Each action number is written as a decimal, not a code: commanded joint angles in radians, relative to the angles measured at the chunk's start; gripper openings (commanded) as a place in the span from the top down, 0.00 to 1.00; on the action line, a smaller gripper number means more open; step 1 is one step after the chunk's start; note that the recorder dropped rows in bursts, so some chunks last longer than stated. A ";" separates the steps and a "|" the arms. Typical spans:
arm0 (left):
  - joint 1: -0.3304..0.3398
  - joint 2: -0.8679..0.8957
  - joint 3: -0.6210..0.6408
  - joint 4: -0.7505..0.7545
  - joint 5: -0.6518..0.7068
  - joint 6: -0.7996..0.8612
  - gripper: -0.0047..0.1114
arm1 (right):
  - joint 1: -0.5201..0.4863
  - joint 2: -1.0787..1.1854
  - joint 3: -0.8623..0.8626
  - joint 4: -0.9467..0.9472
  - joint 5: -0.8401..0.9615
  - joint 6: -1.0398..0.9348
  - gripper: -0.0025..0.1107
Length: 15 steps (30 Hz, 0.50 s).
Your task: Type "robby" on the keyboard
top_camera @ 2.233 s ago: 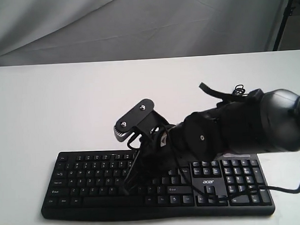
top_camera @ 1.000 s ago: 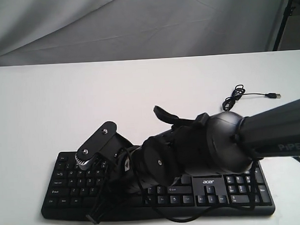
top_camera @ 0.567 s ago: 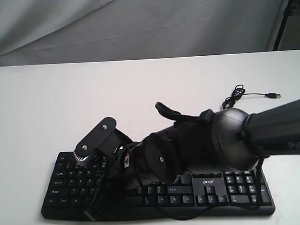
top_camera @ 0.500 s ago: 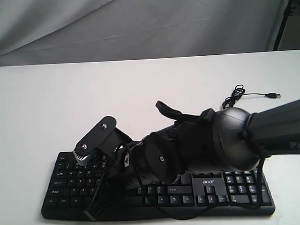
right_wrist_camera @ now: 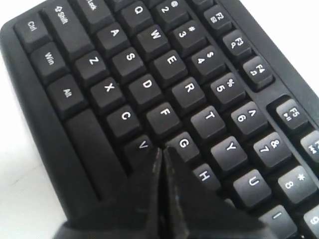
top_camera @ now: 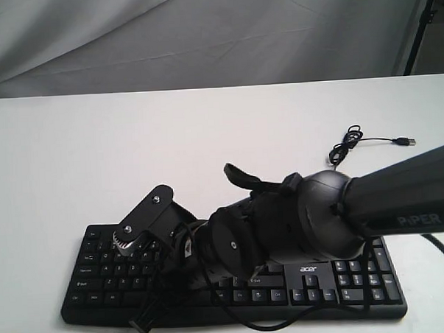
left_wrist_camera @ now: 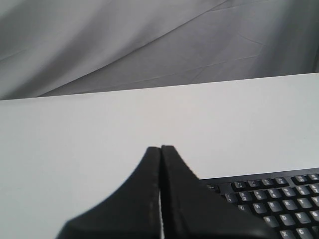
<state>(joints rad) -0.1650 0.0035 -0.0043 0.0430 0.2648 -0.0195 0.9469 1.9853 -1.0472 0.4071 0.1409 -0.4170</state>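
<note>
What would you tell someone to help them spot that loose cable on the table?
On the white table, find the black keyboard at the near edge. Behind its number-pad end, farther back, a thin black cable lies in a small tangle, with a straight run ending in a plug. It is wiry and lies flat, unlike the thick arm nearby.

keyboard (top_camera: 352,275): black plastic, matt, keytops with a slight sheen | table (top_camera: 96,157): white, smooth, matt | backdrop (top_camera: 201,35): grey cloth, softly creased | arm (top_camera: 407,195): black shell, glossy | right gripper (right_wrist_camera: 162,151): black, matt
</note>
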 commanded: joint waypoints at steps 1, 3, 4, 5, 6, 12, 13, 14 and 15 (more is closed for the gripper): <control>-0.006 -0.003 0.004 0.005 -0.007 -0.003 0.96 | 0.001 -0.009 -0.001 -0.003 0.000 0.005 0.98; -0.006 -0.003 0.004 0.005 -0.007 -0.003 0.96 | 0.001 -0.037 -0.001 -0.003 0.002 0.005 0.98; -0.006 -0.003 0.004 0.005 -0.007 -0.003 0.96 | -0.002 -0.055 -0.001 -0.003 0.004 0.005 0.98; -0.006 -0.003 0.004 0.005 -0.007 -0.003 0.96 | -0.007 -0.074 -0.001 -0.003 0.008 0.005 0.98; -0.006 -0.003 0.004 0.005 -0.007 -0.003 0.96 | -0.010 -0.091 -0.001 -0.003 0.010 0.005 0.98; -0.006 -0.003 0.004 0.005 -0.007 -0.003 0.96 | -0.041 -0.137 -0.001 -0.003 0.032 0.009 0.98; -0.006 -0.003 0.004 0.005 -0.007 -0.003 0.96 | -0.044 -0.137 -0.001 -0.003 0.031 0.009 0.98; -0.006 -0.003 0.004 0.005 -0.007 -0.003 0.96 | -0.051 -0.137 -0.003 -0.003 0.031 0.009 0.98; -0.006 -0.003 0.004 0.005 -0.007 -0.003 0.96 | -0.055 -0.135 -0.003 -0.003 0.028 0.009 0.98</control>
<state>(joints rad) -0.1650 0.0035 -0.0043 0.0430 0.2648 -0.0195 0.9061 1.8579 -1.0472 0.4071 0.1647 -0.4170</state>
